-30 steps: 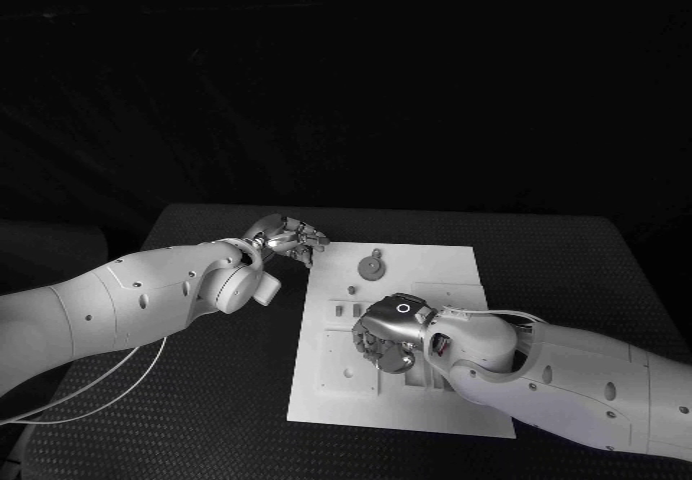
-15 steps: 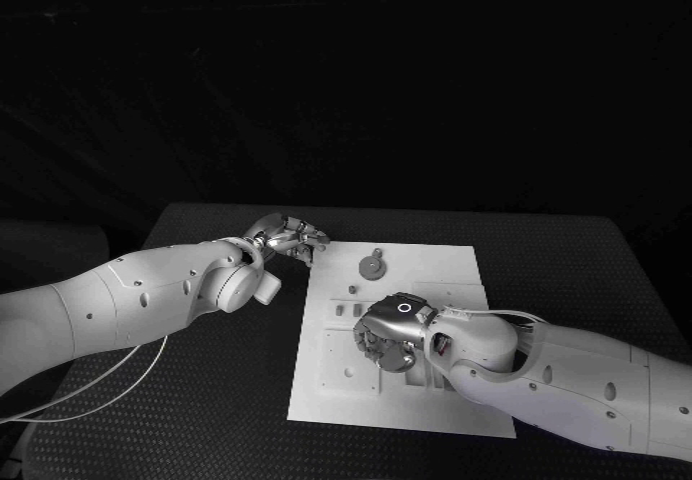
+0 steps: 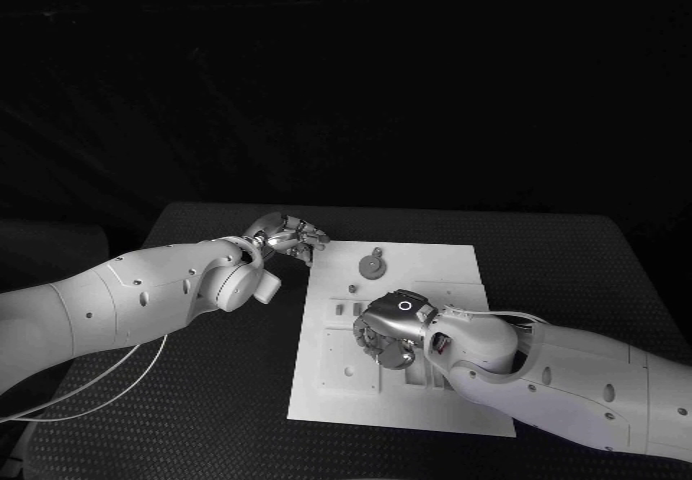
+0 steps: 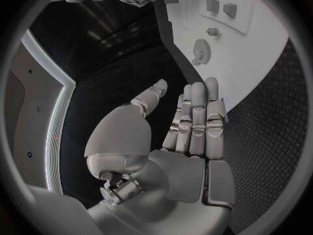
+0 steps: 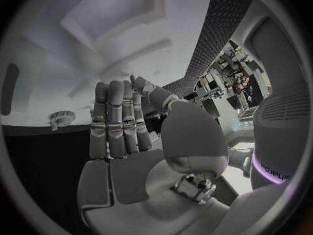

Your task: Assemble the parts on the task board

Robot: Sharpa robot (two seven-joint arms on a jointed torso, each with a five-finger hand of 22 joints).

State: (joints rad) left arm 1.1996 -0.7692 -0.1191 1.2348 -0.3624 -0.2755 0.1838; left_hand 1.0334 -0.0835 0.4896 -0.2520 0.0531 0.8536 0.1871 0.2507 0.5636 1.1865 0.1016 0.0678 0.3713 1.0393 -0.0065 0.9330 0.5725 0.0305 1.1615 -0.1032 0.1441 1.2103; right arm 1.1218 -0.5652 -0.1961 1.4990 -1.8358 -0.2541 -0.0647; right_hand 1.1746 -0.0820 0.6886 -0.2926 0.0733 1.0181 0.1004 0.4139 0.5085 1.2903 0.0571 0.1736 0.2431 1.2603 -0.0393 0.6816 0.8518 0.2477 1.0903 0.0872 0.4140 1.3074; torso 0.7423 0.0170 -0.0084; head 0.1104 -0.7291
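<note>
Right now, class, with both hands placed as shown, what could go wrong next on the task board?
1. The right hand hovers low over the task board; lowering could knock small parts.
2. It hides the board beneath from the head view.
3. The left hand, near the board's edge, could nudge it.

The right hand [image 3: 387,335] and its arm covered the middle and near right of the white board [image 3: 433,265], hiding whatever lay beneath. The small parts [image 3: 346,310] along the board's left side were too small to identify, and the gear [image 5: 62,118] in the right wrist view was blurred. The left hand [image 3: 289,238] had its fingers bunched, their contents indistinguishable from above.
</note>
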